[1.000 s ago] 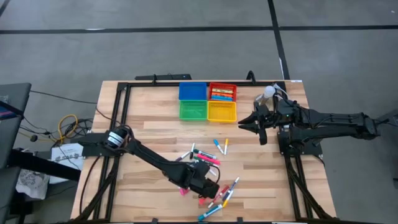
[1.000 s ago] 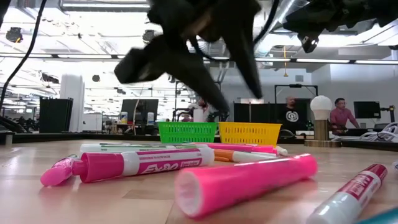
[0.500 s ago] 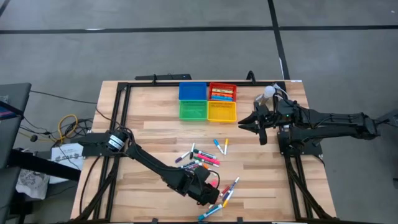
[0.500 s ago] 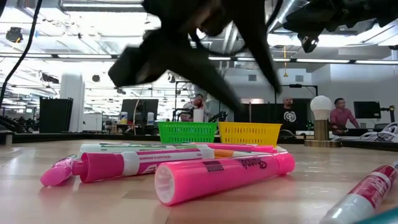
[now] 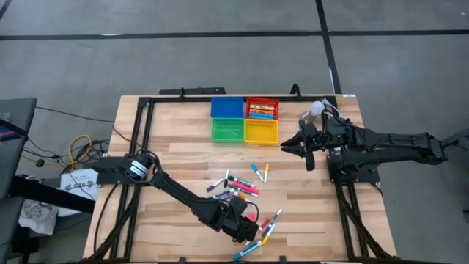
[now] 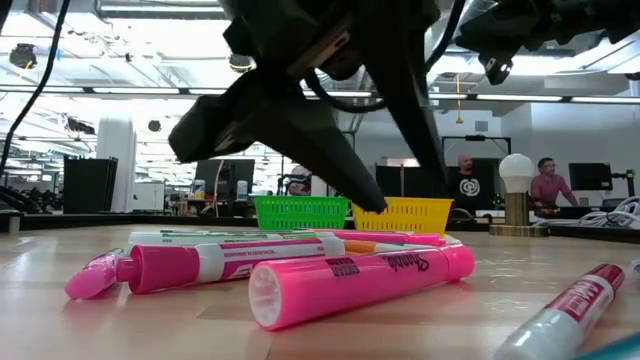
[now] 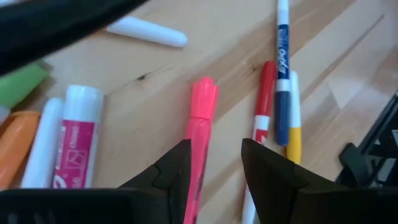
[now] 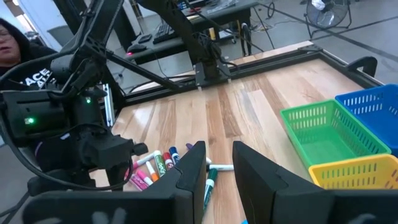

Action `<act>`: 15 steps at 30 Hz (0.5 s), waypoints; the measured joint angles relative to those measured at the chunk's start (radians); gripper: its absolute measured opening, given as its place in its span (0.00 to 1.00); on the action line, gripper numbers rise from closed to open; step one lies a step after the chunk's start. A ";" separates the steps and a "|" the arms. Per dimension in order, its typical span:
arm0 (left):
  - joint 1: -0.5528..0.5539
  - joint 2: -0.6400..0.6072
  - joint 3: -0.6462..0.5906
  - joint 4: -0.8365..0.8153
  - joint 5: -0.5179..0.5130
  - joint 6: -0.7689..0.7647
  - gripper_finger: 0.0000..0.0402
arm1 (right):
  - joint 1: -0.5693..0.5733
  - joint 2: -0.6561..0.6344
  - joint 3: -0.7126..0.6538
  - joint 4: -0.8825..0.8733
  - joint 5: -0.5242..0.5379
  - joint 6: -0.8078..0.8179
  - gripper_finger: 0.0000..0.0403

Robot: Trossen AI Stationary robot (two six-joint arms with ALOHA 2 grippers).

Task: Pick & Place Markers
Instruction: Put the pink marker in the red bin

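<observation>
wood table (image 5: 168, 132) | open-plan room, ceiling lights | left gripper (image 7: 214, 163) parted over pink marker (image 7: 199, 143) | right gripper (image 8: 216, 163) parted, empty

Left end effector (image 5: 249, 229) low over scattered markers (image 5: 238, 189).

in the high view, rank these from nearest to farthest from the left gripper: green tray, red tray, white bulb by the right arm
Measured from the left gripper, low on the table among the markers:
1. Green tray, up the table, front row of the tray block.
2. Red tray, back row, behind the yellow tray.
3. White bulb, at the far right corner, next to the right arm.
</observation>
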 joint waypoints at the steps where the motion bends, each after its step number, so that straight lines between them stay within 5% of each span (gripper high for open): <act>1: -0.001 0.000 0.000 0.003 -0.001 0.000 0.35 | 0.000 0.000 0.000 0.000 0.000 0.000 0.17; 15: 0.002 0.085 0.040 0.016 0.047 -0.019 0.35 | 0.000 0.001 0.000 0.008 0.000 0.001 0.17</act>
